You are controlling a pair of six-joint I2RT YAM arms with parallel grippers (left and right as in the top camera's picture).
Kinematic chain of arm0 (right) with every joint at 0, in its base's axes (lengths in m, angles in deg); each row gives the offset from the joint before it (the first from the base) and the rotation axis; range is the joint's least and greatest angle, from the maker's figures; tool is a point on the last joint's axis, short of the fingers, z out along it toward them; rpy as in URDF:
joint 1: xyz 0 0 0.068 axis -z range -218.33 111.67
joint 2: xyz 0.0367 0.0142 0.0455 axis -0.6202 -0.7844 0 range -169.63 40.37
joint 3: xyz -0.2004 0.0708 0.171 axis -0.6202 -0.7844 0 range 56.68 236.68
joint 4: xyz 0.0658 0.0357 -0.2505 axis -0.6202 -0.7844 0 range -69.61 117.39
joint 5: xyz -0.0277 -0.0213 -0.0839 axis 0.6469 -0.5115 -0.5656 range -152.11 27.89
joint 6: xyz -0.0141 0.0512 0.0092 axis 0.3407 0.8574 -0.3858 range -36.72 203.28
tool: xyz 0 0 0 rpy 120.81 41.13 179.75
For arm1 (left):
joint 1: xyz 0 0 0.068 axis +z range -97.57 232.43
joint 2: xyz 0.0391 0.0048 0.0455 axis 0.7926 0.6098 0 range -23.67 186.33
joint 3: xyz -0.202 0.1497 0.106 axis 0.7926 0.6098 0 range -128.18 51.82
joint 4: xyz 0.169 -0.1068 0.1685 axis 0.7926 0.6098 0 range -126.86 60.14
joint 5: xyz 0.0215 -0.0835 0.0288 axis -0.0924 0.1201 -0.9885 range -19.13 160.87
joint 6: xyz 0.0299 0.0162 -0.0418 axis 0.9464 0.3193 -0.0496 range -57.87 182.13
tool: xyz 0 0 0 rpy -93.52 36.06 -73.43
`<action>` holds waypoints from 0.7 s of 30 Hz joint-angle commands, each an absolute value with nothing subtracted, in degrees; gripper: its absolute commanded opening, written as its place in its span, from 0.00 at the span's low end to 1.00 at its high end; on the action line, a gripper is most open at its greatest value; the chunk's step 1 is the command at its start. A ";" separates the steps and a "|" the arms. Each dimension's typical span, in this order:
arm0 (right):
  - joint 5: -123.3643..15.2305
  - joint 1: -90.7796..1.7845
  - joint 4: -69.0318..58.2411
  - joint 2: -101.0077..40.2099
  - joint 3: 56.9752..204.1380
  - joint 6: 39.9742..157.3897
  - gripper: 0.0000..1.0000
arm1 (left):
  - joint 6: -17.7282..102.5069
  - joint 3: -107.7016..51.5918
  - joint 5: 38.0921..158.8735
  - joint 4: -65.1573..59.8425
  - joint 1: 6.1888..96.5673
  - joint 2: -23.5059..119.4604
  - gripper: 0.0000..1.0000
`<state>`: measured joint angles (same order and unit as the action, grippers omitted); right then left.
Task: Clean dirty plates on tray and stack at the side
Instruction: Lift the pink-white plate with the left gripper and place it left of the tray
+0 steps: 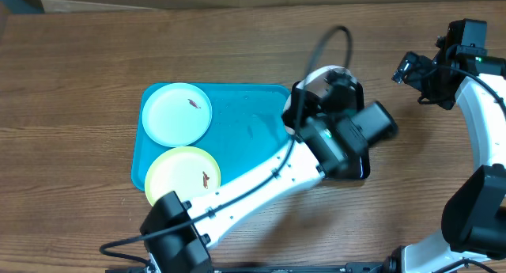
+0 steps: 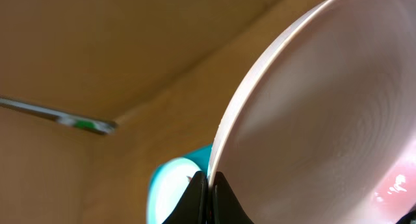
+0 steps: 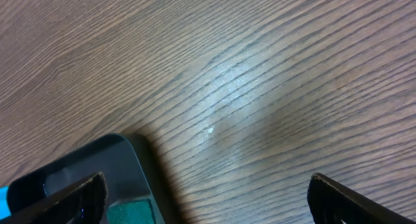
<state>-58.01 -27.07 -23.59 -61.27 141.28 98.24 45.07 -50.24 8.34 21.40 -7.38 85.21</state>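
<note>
My left gripper (image 2: 209,193) is shut on the rim of the white plate (image 2: 325,120), which it holds tilted on edge. From overhead only an arc of that white plate (image 1: 322,72) shows above the left wrist, past the right end of the teal tray (image 1: 245,123). On the tray lie the light blue plate (image 1: 180,113) and the pale yellow plate (image 1: 183,176), each with a small brown smear. My right gripper (image 1: 407,69) hovers at the far right with its jaws wide open (image 3: 208,201) and only table between them.
A black tray (image 1: 352,168) lies under the left forearm, right of the teal tray. Its corner (image 3: 110,162) and a green sponge (image 3: 130,212) show in the right wrist view. The left arm crosses the teal tray's lower right corner.
</note>
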 commanded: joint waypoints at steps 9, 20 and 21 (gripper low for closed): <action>-57.99 -26.96 -23.33 -60.70 141.82 98.51 1.00 | 45.11 -51.90 -5.49 21.13 -10.93 83.88 0.04; -57.99 -26.96 -23.33 -60.70 141.82 98.51 1.00 | 42.16 -51.90 31.34 21.16 -1.90 83.88 0.04; -57.99 -26.96 -23.33 -60.70 141.82 98.51 1.00 | 42.18 -51.90 38.66 21.18 0.62 83.88 0.04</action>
<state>-58.01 -27.07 -23.61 -61.27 141.28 98.27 44.06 -50.24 16.96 21.35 -5.20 85.21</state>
